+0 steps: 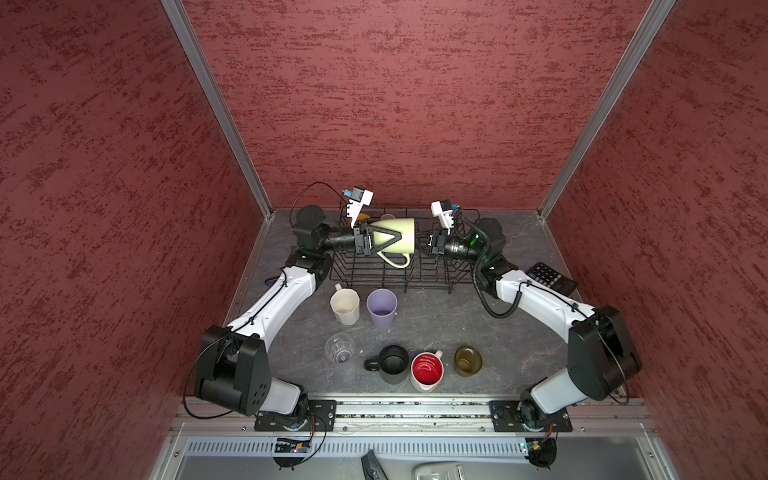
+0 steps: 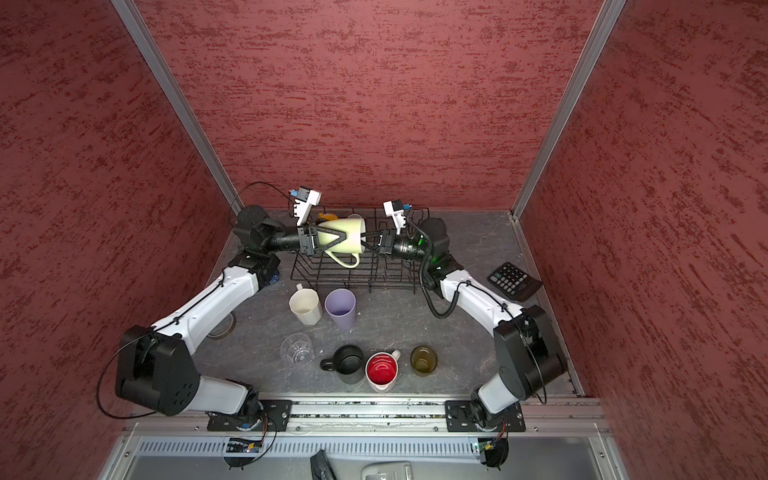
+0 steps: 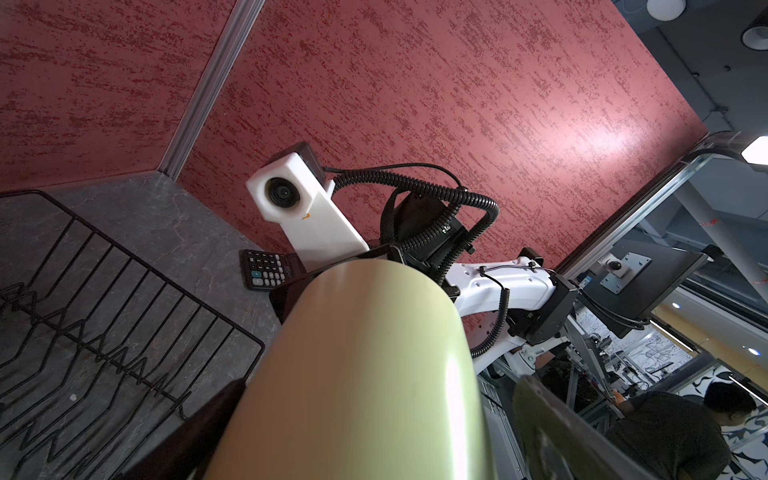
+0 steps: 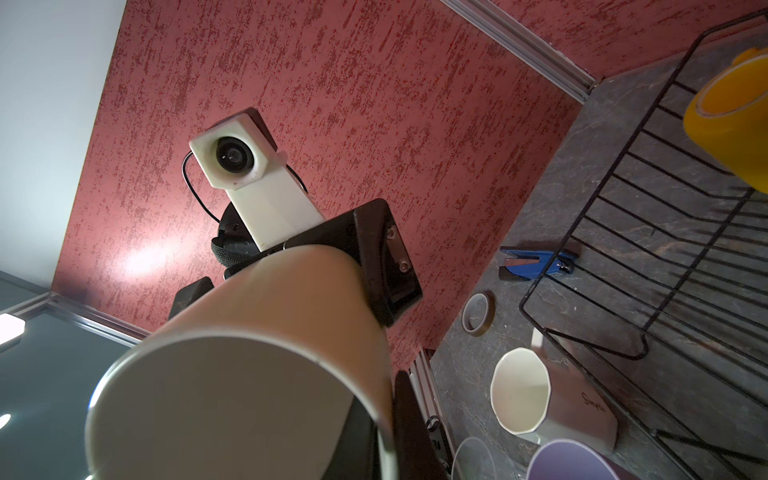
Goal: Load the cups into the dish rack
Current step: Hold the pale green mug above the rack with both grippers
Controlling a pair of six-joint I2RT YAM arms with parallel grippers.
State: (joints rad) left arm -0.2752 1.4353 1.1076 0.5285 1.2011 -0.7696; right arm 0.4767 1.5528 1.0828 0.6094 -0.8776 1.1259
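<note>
A pale green mug (image 1: 395, 235) (image 2: 345, 237) hangs on its side above the black wire dish rack (image 1: 415, 279) (image 2: 353, 283), handle down. My left gripper (image 1: 399, 241) (image 3: 374, 436) straddles its base end, open, with a gap at one finger (image 3: 552, 419). My right gripper (image 1: 419, 243) (image 4: 386, 415) is shut on the mug's rim, one finger inside. A yellow cup (image 4: 727, 116) lies in the rack. In front stand a white faceted mug (image 1: 345, 305), lilac tumbler (image 1: 381, 307), clear glass (image 1: 340, 348), black mug (image 1: 392, 363), red-inside mug (image 1: 427, 370) and olive-brown glass (image 1: 468, 360).
A black calculator (image 1: 550, 278) lies right of the rack under the right arm. A tape roll (image 2: 222, 328) and a blue clip (image 4: 536, 264) lie left of the rack. Red walls close in three sides.
</note>
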